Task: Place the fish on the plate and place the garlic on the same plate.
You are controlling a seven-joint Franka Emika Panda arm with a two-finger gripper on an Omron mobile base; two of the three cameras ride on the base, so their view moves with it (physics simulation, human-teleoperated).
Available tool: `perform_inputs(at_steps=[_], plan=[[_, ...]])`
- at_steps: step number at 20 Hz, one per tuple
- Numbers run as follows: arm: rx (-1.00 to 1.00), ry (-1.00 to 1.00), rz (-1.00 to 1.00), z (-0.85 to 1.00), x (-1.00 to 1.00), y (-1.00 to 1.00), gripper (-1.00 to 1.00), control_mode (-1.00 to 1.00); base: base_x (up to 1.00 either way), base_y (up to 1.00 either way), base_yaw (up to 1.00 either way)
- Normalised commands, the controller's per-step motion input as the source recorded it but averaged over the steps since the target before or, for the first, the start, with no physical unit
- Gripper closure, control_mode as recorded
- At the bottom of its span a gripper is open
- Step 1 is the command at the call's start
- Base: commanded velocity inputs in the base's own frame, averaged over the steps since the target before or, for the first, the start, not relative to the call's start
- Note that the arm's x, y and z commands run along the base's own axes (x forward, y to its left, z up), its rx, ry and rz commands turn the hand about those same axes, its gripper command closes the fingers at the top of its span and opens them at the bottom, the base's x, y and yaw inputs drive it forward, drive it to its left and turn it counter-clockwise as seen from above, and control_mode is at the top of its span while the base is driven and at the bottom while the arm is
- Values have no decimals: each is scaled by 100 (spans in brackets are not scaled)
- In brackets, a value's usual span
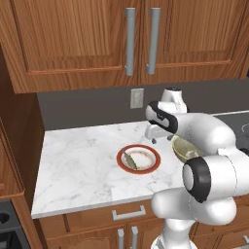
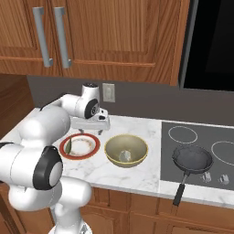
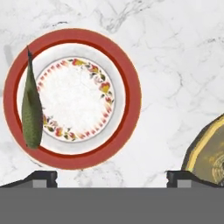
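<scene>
Jaws stand fully spread and empty; the gripper [image 3: 112,177] hangs above the counter [image 1: 78,165], with its two dark tips well apart at the bottom of the hand view, between the plate [image 3: 129,94] and the bowl [image 3: 202,151].

The fish [image 3: 31,109] lies on the plate, along the red rim on one side, its pointed end toward the rim's edge. This part of the task appears complete.

In the right base view a pale lump sits inside the bowl [image 2: 126,151]; it is probably the garlic [image 2: 122,156], though it is too small to confirm.

Handling judgement for the garlic:
- Light, firm and roundish; it is likely to roll or squirt out of a loose pinch.
- Take hold across its widest part, jaws straddling the lump from directly above.
- The bowl's sloped wall limits finger clearance; descend near the bowl's centre.
- The lump should tolerate a firm squeeze.

Handling judgement for the fish: slender, light, probably slippery; leave it where it lies.

Markings: no brand, label or legible writing appears on any item. The plate carries only a floral ring inside the red rim.
</scene>
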Motion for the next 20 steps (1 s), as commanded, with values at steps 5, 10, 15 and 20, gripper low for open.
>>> perform_inputs(at_steps=[5,10,15,20], plan=[[0,0,0,0,-12,-87,-100,-100,0,0,0],[1,0,0,0,-5,-87,-100,-100,0,0,0],[2,0,0,0,0,-78,-100,-100,0,0,0],[3,0,0,-17,0,-55,-100,-100,0,0,0]])
